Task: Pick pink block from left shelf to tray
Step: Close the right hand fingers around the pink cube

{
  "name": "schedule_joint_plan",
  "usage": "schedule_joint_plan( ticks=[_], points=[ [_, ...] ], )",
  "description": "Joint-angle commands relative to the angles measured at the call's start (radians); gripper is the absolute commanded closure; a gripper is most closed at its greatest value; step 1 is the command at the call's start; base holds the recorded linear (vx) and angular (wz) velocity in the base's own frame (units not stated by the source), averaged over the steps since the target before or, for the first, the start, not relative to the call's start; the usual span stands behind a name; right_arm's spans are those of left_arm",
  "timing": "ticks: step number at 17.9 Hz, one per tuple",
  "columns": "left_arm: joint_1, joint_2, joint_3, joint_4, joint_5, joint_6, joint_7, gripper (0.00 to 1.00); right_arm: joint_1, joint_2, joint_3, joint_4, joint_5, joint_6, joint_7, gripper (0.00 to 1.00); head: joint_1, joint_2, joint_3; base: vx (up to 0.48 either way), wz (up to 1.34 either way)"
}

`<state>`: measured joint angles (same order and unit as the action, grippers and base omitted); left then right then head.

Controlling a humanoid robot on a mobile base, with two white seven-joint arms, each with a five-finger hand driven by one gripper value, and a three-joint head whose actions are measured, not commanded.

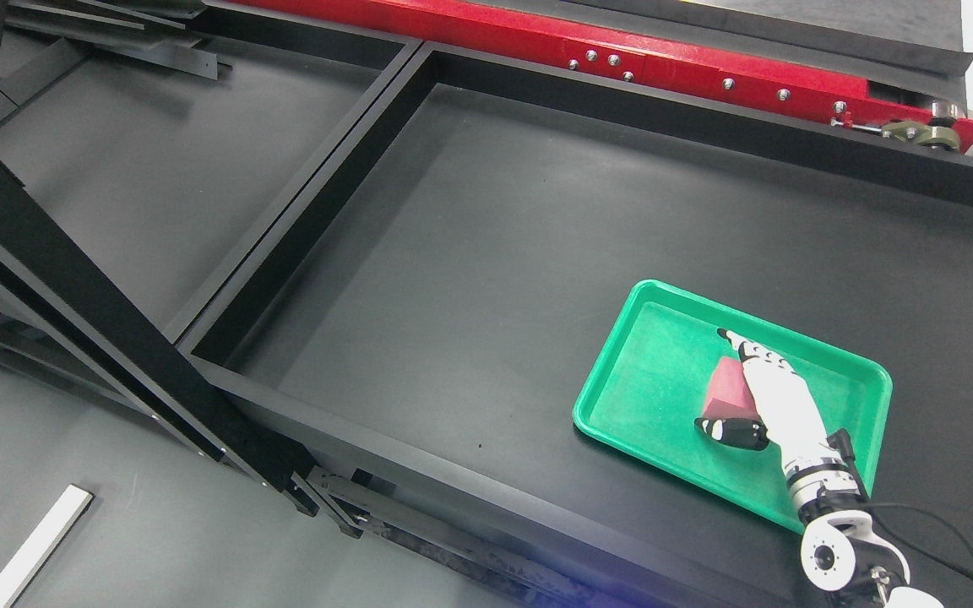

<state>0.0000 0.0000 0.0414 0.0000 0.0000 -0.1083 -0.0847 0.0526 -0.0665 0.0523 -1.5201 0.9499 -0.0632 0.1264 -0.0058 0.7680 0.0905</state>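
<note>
Over the green tray (862, 397) on the dark table (486, 279), the right robot hand (769, 397) is open at the pink block (727, 388). Its thumb and fingers (740, 339) are spread on opposite sides

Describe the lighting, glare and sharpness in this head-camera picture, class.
Head view: even, soft light; faint sheen on the black table; blue-violet flare at the bottom edge; the green tray, pink block and right hand look sharp, their shadows weak.
</note>
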Motion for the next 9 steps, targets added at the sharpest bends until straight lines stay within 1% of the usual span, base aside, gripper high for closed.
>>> schedule_joint_plan(
  ticks=[1, 2, 4, 5, 8, 9],
  points=[
    [-0.023, 0.017, 0.000, -0.017, -0.002, -0.001, 0.000, 0.00, -0.004, 0.002, 0.008, 0.037, -0.005, 0.022, -0.017, 0.39, 0.0000, 0.000, 0.000, 0.000, 0.00],
    [-0.023, 0.017, 0.000, -0.017, -0.002, -0.001, 0.000, 0.00, -0.004, 0.005, 0.006, 0.037, -0.006, 0.022, -0.019, 0.52, 0.0000, 0.000, 0.000, 0.000, 0.00],
    [-0.025, 0.017, 0.000, -0.017, -0.002, -0.001, 0.000, 0.00, -0.005, 0.005, -0.008, 0.037, -0.008, 0.023, -0.025, 0.71, 0.0000, 0.000, 0.000, 0.000, 0.00],
    [-0.023, 0.017, 0.000, -0.017, 0.000, -0.001, 0.000, 0.00, -0.007, 0.005, -0.011, 0.037, -0.008, 0.022, -0.039, 0.78, 0.0000, 0.000, 0.000, 0.000, 0.00],
    [-0.023, 0.017, 0.000, -0.017, -0.002, -0.001, 0.000, 0.00, -0.010, -0.002, -0.012, 0.035, -0.008, 0.017, -0.109, 0.97, 0.0000, 0.000, 0.000, 0.000, 0.00],
    [-0.025, 0.017, 0.000, -0.017, -0.002, -0.001, 0.000, 0.00, -0.011, -0.006, -0.011, 0.035, -0.008, 0.016, -0.126, 0.98, 0.0000, 0.000, 0.000, 0.000, 0.00]
  ],
)
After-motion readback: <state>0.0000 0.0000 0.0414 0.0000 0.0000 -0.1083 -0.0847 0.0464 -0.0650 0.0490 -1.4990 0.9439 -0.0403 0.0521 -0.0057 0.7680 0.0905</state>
